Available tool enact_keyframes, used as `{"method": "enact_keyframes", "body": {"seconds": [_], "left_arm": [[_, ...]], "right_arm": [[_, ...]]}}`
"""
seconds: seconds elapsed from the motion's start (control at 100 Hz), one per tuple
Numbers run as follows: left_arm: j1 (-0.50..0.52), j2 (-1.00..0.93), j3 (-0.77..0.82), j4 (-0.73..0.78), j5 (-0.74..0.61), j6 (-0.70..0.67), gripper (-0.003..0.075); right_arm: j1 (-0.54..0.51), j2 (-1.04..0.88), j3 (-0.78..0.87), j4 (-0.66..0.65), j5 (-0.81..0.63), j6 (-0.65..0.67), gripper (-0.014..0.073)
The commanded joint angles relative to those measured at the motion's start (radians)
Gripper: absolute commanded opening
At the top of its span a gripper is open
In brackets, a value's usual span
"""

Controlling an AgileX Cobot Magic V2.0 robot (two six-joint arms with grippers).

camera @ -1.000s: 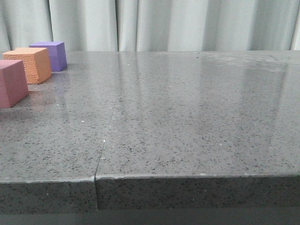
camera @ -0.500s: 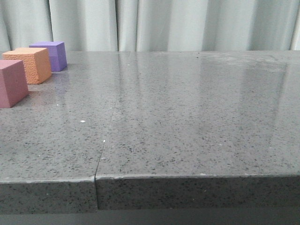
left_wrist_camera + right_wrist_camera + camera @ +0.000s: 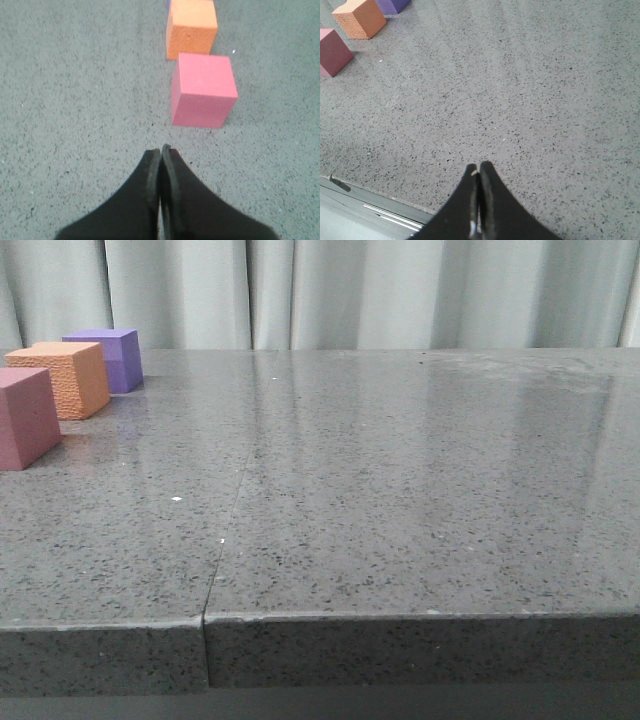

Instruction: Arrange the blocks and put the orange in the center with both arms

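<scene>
Three foam cubes stand in a row at the far left of the grey table. In the front view the pink-red cube (image 3: 25,417) is nearest, the orange cube (image 3: 62,379) is in the middle and the purple cube (image 3: 108,358) is farthest. My left gripper (image 3: 160,150) is shut and empty, a short way back from the pink-red cube (image 3: 202,90), with the orange cube (image 3: 191,29) beyond it. My right gripper (image 3: 478,167) is shut and empty near the table's front edge, far from the pink-red cube (image 3: 333,51), orange cube (image 3: 359,18) and purple cube (image 3: 393,4). Neither gripper shows in the front view.
The grey speckled table (image 3: 400,490) has a seam (image 3: 225,530) running from front to back left of centre. A pale curtain (image 3: 350,290) hangs behind it. The table's front edge and a metal rail (image 3: 375,205) show in the right wrist view.
</scene>
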Motion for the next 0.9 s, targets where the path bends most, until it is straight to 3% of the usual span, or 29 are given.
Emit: {"method": "enact_keyframes", "body": {"seconds": [0.0,0.15,0.41,0.58,0.89], "left_arm": [[0.001,-0.020,-0.001,0.026,-0.135,0.001,-0.0020],[0.031,-0.069,0.062,0.008,-0.267,0.126,-0.0020],[0.161,-0.144,0.173,-0.196,-0.492,0.442,-0.0020],[0.200,-0.221,0.272,-0.273,-0.623,0.442,-0.0020],[0.211,-0.388,0.447,-0.277,-0.702,0.442,-0.0020]], "right_arm": [[0.003,0.002,-0.025,-0.009,-0.067,-0.008,-0.0070],[0.003,0.002,-0.025,-0.009,-0.067,-0.008,-0.0070],[0.003,0.002,-0.025,-0.009,-0.067,-0.008,-0.0070],[0.003,0.002,-0.025,-0.009,-0.067,-0.008,-0.0070],[0.003,0.002,-0.025,-0.009,-0.067,-0.008,-0.0070]]}}
